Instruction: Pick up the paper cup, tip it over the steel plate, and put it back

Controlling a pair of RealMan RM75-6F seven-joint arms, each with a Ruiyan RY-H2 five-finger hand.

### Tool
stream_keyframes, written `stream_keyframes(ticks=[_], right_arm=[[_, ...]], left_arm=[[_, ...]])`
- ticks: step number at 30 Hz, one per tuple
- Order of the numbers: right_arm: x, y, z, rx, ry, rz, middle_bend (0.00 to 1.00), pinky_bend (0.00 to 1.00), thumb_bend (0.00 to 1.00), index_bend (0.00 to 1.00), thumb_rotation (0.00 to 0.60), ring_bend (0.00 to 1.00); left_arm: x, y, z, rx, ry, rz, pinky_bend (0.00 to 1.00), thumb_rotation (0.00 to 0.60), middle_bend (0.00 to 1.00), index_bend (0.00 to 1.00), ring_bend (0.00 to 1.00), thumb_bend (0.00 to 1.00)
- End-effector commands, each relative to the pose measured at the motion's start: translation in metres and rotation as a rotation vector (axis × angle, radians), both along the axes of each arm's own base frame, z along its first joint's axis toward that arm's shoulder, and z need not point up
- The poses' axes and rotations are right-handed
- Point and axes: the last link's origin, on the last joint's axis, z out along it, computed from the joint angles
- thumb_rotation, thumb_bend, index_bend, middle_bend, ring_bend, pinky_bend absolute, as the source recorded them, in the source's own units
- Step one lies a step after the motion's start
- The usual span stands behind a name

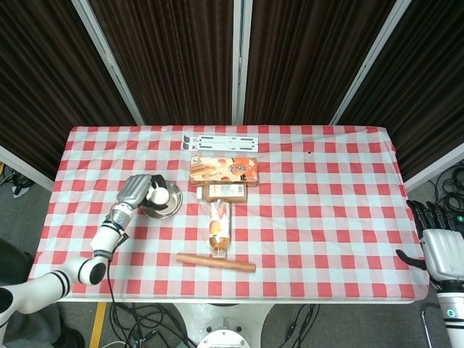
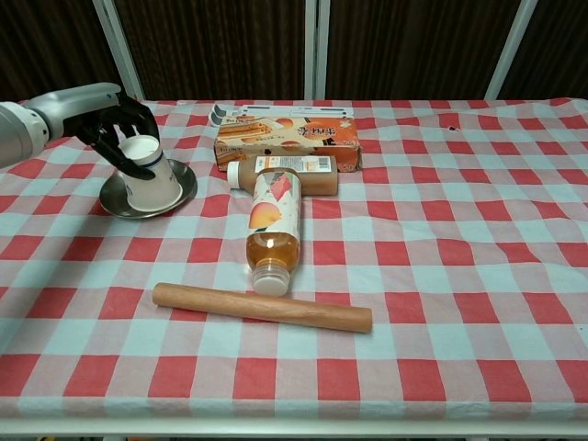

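My left hand [image 2: 118, 129] grips the paper cup [image 2: 153, 174], fingers wrapped round its upper part. The cup is inverted and tilted, its white base toward my hand, its wide mouth down over the steel plate [image 2: 180, 189]. Plate sits directly under my left hand on the checked surface [image 2: 441, 239]; whether the cup rim touches the plate I cannot tell. In the head view the left hand [image 1: 136, 191] covers the plate's [image 1: 171, 210] left side and the cup [image 1: 161, 196] shows just beside the fingers.

To the right of my left hand: an orange box [image 2: 287, 138], a white-capped brown bottle [image 2: 283, 173] lying just in front of it, a juice bottle [image 2: 272, 219] lying on its side with cap toward me, then a wooden rolling pin [image 2: 262, 307] nearest me. Behind the box, a flat white strip [image 1: 220, 141].

My right hand [image 1: 441, 248] hangs off the surface's right edge, well apart from everything, holding nothing, fingers spread.
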Motion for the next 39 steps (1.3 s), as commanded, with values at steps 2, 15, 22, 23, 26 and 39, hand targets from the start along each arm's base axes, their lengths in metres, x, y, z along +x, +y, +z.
stream_keyframes(ticks=[2,15,22,23,26,39], right_arm=[[0.0,0.001,0.001,-0.002,0.0,-0.002,0.1,0.03,0.04,0.0,0.6,0.0],[0.001,0.001,0.001,-0.001,-0.001,0.004,0.1,0.03,0.04,0.0,0.6,0.0],[0.0,0.001,0.001,-0.005,-0.005,0.003,0.1,0.03,0.04,0.0,0.6,0.0],[0.0,0.002,0.001,-0.005,-0.005,0.003,0.1,0.03,0.04,0.0,0.6,0.0],[0.0,0.003,0.002,-0.008,-0.005,0.004,0.1,0.03,0.04,0.0,0.6,0.0],[0.0,0.004,0.005,-0.02,-0.007,0.018,0.1,0.03,0.04,0.0,0.6,0.0]], left_arm=[[-0.016,0.017,0.004,0.095,0.058,0.051,0.51,0.6,0.59,0.54,0.44,0.22],[-0.004,-0.004,0.001,0.002,-0.01,0.013,0.51,0.6,0.59,0.54,0.44,0.21],[-0.012,0.008,0.002,0.031,0.043,0.038,0.51,0.6,0.59,0.54,0.44,0.22],[-0.016,0.012,0.002,0.053,0.067,0.047,0.51,0.6,0.59,0.54,0.44,0.22],[-0.021,0.017,0.003,0.084,0.067,0.081,0.51,0.6,0.59,0.54,0.44,0.22],[-0.02,-0.005,0.058,0.186,-0.099,0.078,0.51,0.6,0.59,0.54,0.44,0.21]])
